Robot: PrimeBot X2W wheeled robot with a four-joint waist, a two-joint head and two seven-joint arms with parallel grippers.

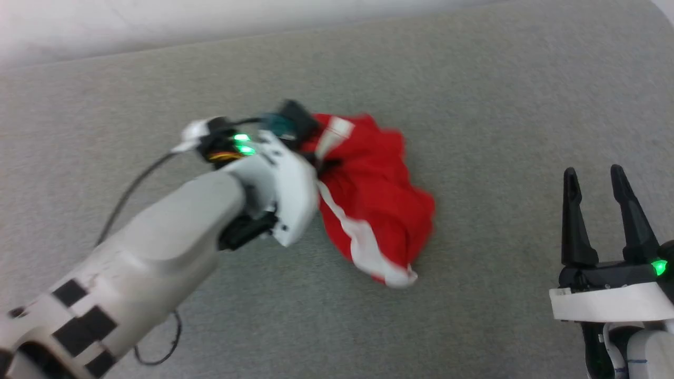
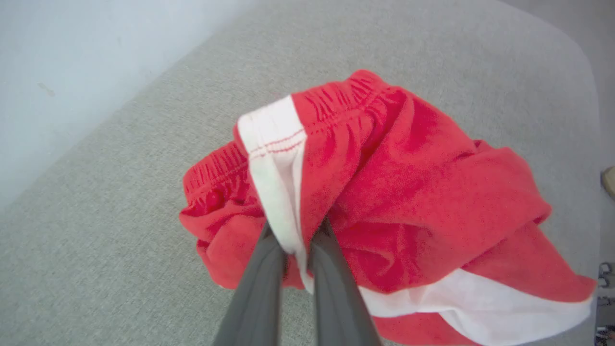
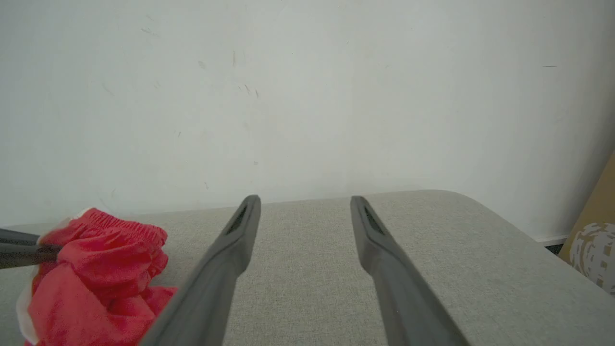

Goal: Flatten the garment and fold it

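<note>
Centre frame in the head view, on a grey bench (image 1: 500, 79), the garment (image 1: 374, 195) sits in a crumpled red heap, so flattening seems only starting. Left fingers (image 2: 259, 288) are clamped on its white side band, plain in the left wrist view but blurred beside the wrist from the head. At lower right, right fingers (image 1: 574, 221) gape empty and likely must take a second edge to spread it.

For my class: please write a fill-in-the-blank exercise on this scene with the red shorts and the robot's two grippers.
1. The left gripper is shut on the garment at its ____ band.
2. The right gripper, away from the garment, stands ____.
3. The garment lies bunched on a ____ fabric surface.
Missing words: white; open; grey.
</note>
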